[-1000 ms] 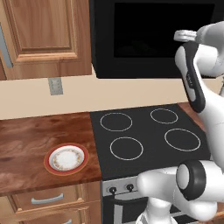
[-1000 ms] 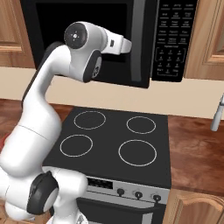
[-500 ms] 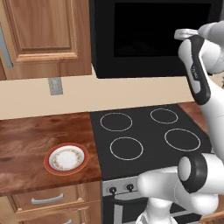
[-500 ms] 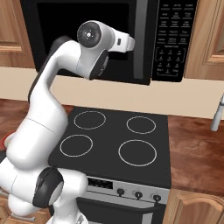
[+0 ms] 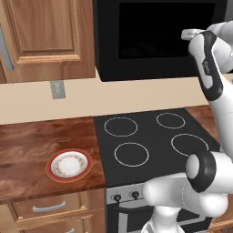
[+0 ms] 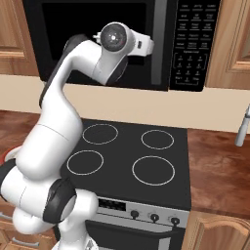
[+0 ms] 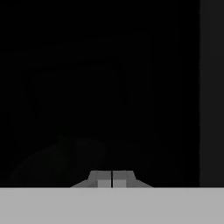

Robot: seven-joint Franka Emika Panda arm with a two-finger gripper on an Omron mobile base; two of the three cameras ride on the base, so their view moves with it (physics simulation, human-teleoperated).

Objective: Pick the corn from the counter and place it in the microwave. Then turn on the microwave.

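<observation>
The black microwave [image 5: 159,36] hangs above the stove with its dark glass door shut. Its grey handle [image 6: 157,44] and button panel [image 6: 193,44] are at its right. My arm is raised, and its hand [image 6: 141,45] sits close in front of the door, just left of the handle. My gripper [image 7: 112,180] is shut with its tips pressed together and nothing between them; it faces dark glass. The corn is out of view. The reddish-brown counter [image 5: 27,141] lies left of the stove.
A white red-rimmed plate [image 5: 69,165] sits on the counter near its front edge. The black stovetop [image 5: 150,141] with white ring burners lies under the microwave. A wooden cabinet [image 5: 45,36] hangs at upper left, and a grey upright object [image 6: 241,127] stands at far right.
The hand and wrist have pushed the slightly open microwave door shut. The gripper has stayed shut.
</observation>
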